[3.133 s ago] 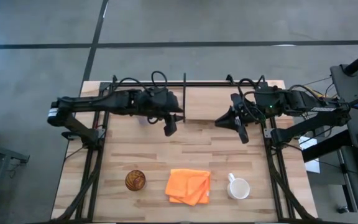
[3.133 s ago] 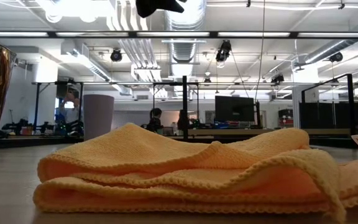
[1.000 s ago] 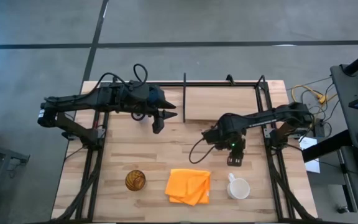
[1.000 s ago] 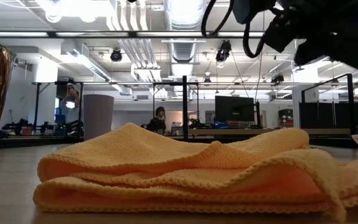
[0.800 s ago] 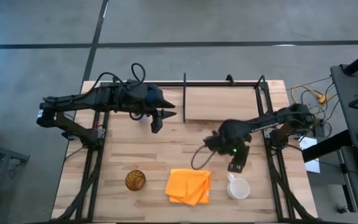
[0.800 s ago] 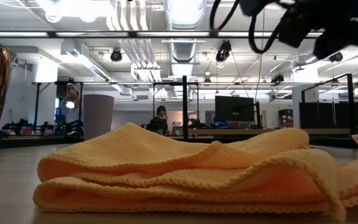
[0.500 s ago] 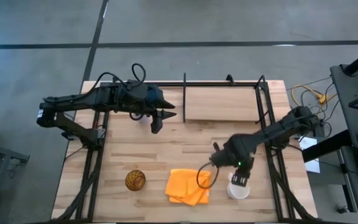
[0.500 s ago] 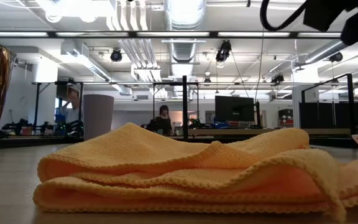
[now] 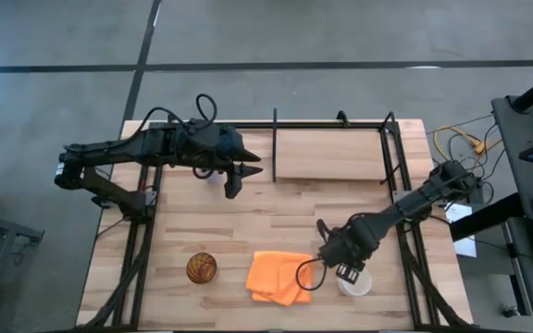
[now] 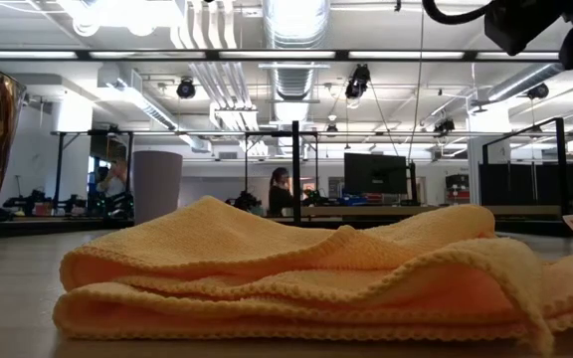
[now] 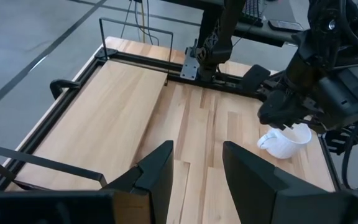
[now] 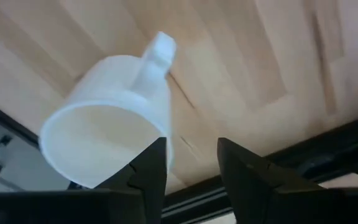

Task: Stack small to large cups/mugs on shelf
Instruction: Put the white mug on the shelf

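Nothing on the shelf [image 9: 327, 155] yet; right gripper [image 9: 347, 274], jaws apart, hangs over the white mug [image 9: 357, 283] lower right.

**Right wrist cam: mug right in front of the fingers**

The white mug [image 12: 114, 124] is on the left of the shot, seen from just above its open mouth, so you look at the rim and the pale inside. Its handle [image 12: 154, 59] sticks out toward the top of the picture. The mug sits on the light wood table [image 12: 260, 56], with plank seams running across. The right gripper [image 12: 191, 165] is spread open, two dark fingers [image 12: 244, 171] with a clear gap between them. One finger overlaps the mug's rim edge in the picture; can't tell if it touches. A black frame bar [image 12: 303, 158] runs along the table edge.
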Controlling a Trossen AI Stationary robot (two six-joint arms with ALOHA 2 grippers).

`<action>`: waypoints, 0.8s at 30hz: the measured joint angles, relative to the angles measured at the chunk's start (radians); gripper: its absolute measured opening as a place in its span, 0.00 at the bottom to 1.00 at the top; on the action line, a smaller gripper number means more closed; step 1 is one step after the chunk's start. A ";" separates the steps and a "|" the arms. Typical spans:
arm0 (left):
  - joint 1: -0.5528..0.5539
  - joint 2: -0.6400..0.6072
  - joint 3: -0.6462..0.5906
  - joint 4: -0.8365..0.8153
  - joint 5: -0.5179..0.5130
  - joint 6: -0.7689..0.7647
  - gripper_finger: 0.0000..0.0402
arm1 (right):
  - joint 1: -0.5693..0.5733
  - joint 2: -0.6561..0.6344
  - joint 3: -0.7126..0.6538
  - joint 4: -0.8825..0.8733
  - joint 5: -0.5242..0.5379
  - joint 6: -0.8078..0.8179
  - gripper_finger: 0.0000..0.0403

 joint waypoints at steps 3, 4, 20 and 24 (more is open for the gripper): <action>0.000 0.000 0.000 0.000 0.000 0.000 0.31 | 0.000 0.000 0.000 0.044 -0.009 0.000 0.34; 0.000 0.000 0.000 0.000 0.000 0.000 0.31 | 0.001 0.000 0.000 0.058 -0.010 0.000 0.34; 0.000 0.000 0.000 0.000 0.002 0.000 0.31 | 0.045 0.003 -0.008 0.073 -0.034 -0.027 0.34; 0.000 0.000 0.000 0.000 0.002 0.000 0.31 | 0.056 0.003 -0.028 0.079 -0.034 -0.027 0.34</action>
